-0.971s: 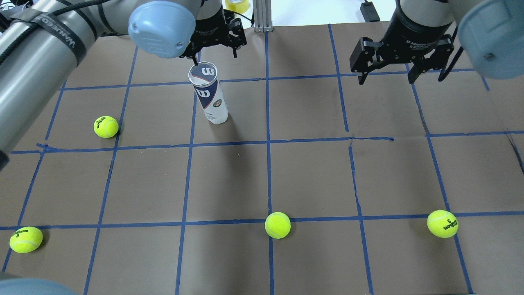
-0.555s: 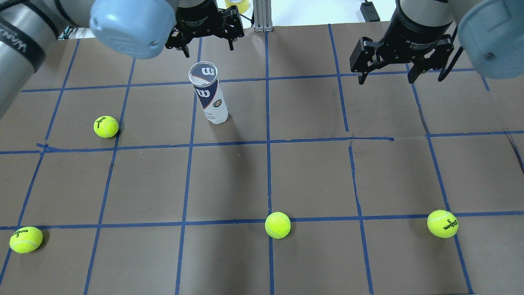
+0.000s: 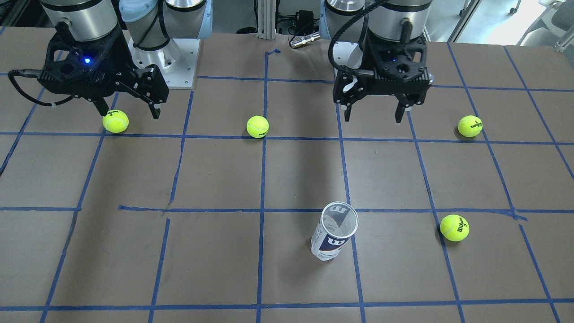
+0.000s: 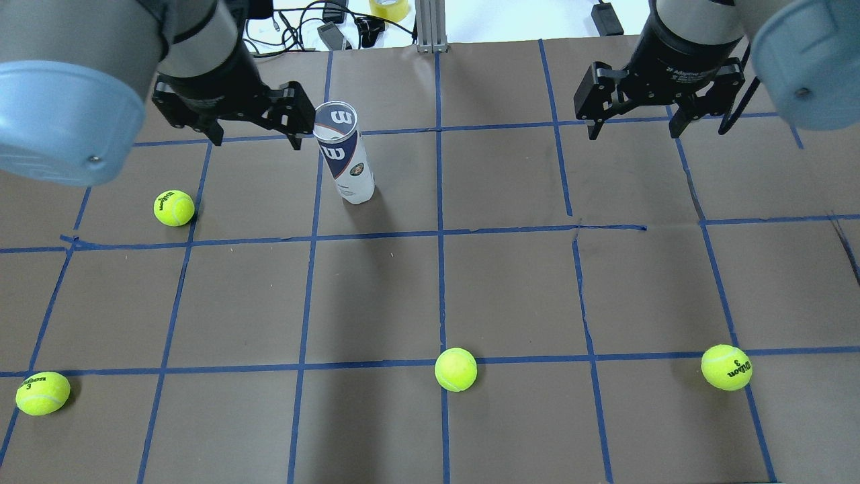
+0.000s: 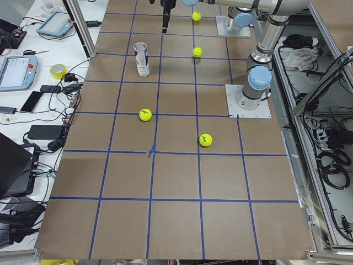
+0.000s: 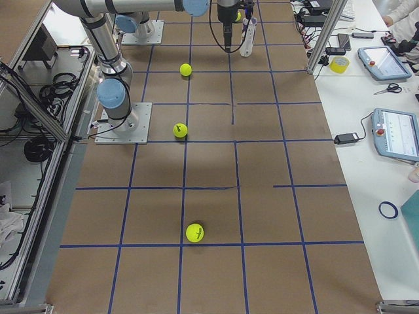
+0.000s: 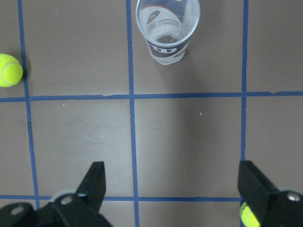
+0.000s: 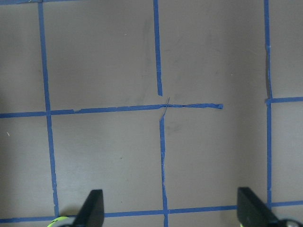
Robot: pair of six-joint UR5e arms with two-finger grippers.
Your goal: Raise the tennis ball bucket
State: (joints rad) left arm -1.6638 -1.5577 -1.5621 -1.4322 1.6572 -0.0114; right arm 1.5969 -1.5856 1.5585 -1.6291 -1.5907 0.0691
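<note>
can (image 4: 346, 161): white "W" on navy label | far-right ball (image 4: 726, 367): "Wilson 3" | far-left ball (image 4: 42, 392): "Wilson 3" | ball nearest can (image 4: 174, 208): "Wilson"

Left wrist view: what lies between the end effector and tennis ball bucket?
Bare table with blue tape lines up to the tennis ball bucket, left wrist view.

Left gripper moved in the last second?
Yes. In the overhead view the left gripper shifted from beyond the tennis ball bucket to the view's left of its rim, nearer the robot.
</note>
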